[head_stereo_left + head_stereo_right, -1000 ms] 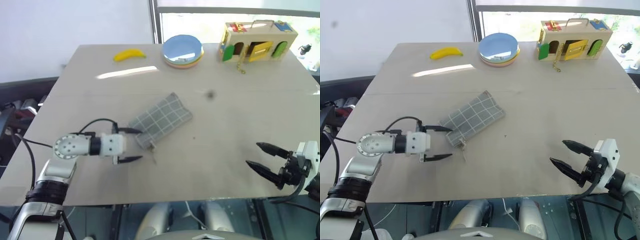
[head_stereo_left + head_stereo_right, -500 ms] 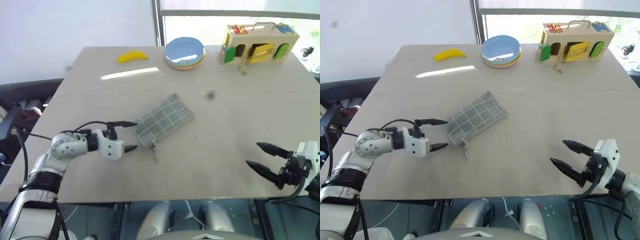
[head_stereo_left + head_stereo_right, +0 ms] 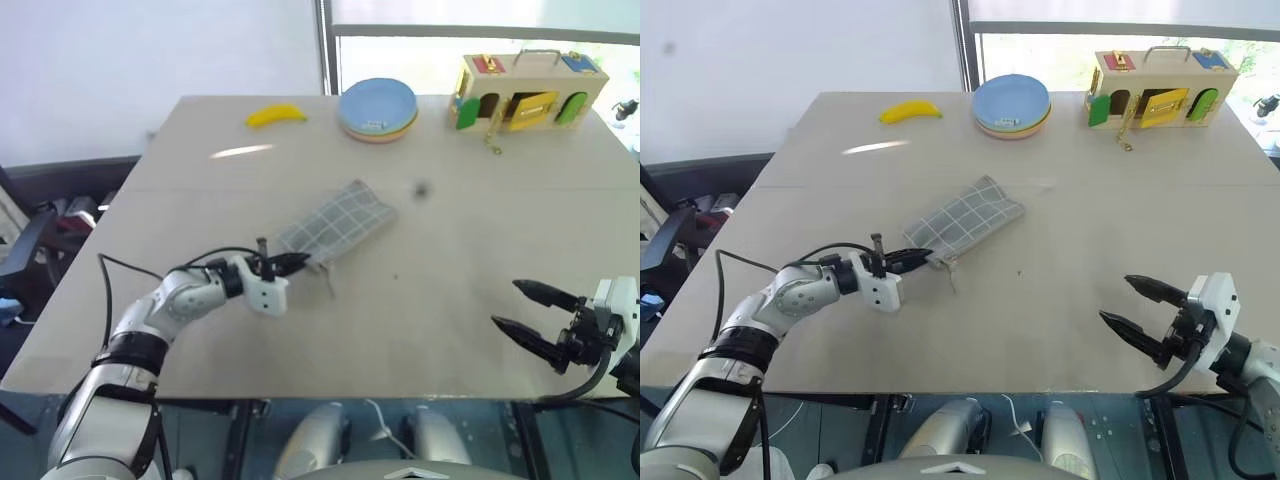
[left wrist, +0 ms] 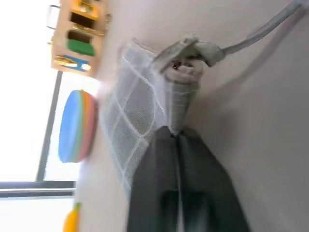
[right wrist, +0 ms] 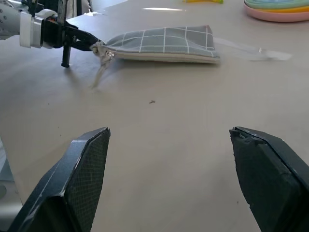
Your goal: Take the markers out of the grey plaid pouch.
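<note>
The grey plaid pouch [image 3: 338, 224] lies flat on the table, slanting away from me, with a thin grey pull strap [image 3: 328, 284] trailing from its near end. My left gripper [image 3: 297, 262] is shut on the pouch's near corner by the zipper end; the left wrist view shows both fingers pinching the fabric [image 4: 176, 104]. The markers are hidden. My right gripper [image 3: 506, 304] hovers open near the table's front right edge, well away from the pouch [image 5: 164, 41], with nothing between its fingers.
At the back of the table lie a yellow banana [image 3: 277, 116], a stack of coloured plates [image 3: 378, 103] and a wooden latch box [image 3: 530, 88]. Bare tabletop [image 3: 440, 250] stretches between the pouch and my right gripper.
My left gripper rolled, moved forward to the pouch's near corner and went from wide open to shut on it. The right gripper stayed put. The camera view shifted.
</note>
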